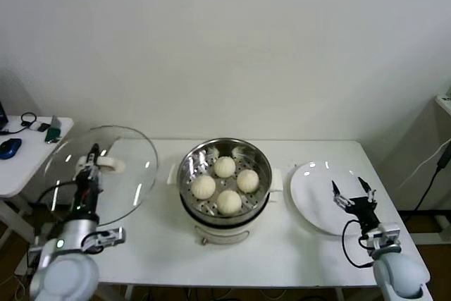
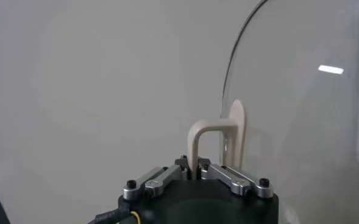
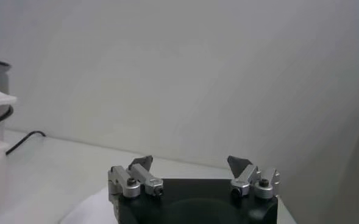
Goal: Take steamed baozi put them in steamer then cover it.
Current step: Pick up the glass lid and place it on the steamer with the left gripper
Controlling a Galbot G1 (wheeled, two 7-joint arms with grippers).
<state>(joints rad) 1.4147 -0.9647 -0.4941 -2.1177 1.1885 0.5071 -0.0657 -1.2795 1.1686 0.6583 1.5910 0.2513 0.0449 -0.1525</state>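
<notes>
The worktop [image 1: 310,252] is white and set against a plain wall; everything for the job sits on it. A smaller side table [image 1: 28,167] stands off to the robot's left with a mouse and cables, no part of the work.

The steamer [image 1: 224,206] stands at the middle of the worktop, within reach of both arms. Its pot is uncovered, so the perforated tray is exposed.

The lid [image 1: 134,167] is off the steamer, held tilted on edge in the air above the left end of the worktop, well apart from the pot. In my judgement it is carried upright like this because it is gripped by its handle from the side, and it must be turned flat before it can seat on the rim.

The plate [image 1: 313,199] lies flat just right of the steamer and carries no buns.

The four buns [image 1: 225,167] sit together on the tray inside the steamer, touching or nearly so. Loading appears complete; covering remains.

The left gripper [image 2: 192,168] is pressed together on the lid's cream handle [image 2: 219,137], pinching its bar; the wrist view shows the handle rising straight from between the fingers.

The right gripper [image 1: 351,196] hovers over the plate with its fingers spread, holding nothing, apparently waiting clear of the steamer.
</notes>
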